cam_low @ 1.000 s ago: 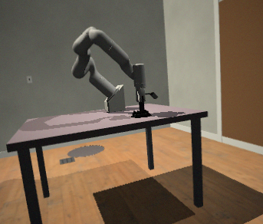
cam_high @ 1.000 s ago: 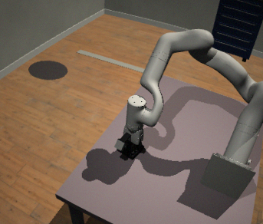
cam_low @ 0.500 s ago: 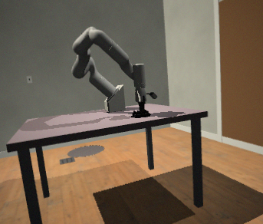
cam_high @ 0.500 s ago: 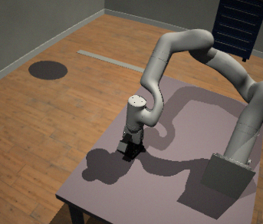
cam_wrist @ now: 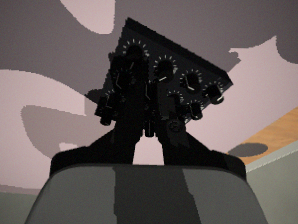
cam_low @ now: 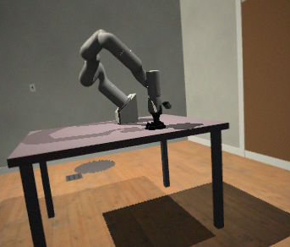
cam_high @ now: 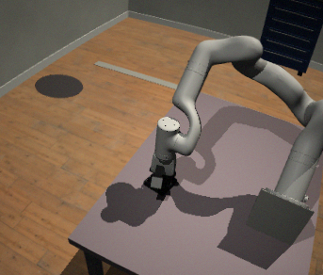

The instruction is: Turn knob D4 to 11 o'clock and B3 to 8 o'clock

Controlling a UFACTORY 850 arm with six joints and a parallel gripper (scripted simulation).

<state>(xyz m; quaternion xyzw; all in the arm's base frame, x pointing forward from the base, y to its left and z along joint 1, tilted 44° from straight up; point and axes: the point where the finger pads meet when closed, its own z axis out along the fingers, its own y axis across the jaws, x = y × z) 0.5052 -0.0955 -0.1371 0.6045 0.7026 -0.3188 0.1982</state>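
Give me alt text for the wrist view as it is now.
A black knob box with white-marked knobs sits at a slant on a pinkish table, the gripper's dark fingers reaching over it and hiding some knobs.

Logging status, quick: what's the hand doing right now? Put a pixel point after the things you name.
Hand (cam_high: 161, 184) (cam_low: 155, 122) (cam_wrist: 150, 93): nearly closed at the knob box (cam_high: 162, 194) (cam_low: 150, 126) (cam_wrist: 176, 49); whether it grips anything cannot be told.
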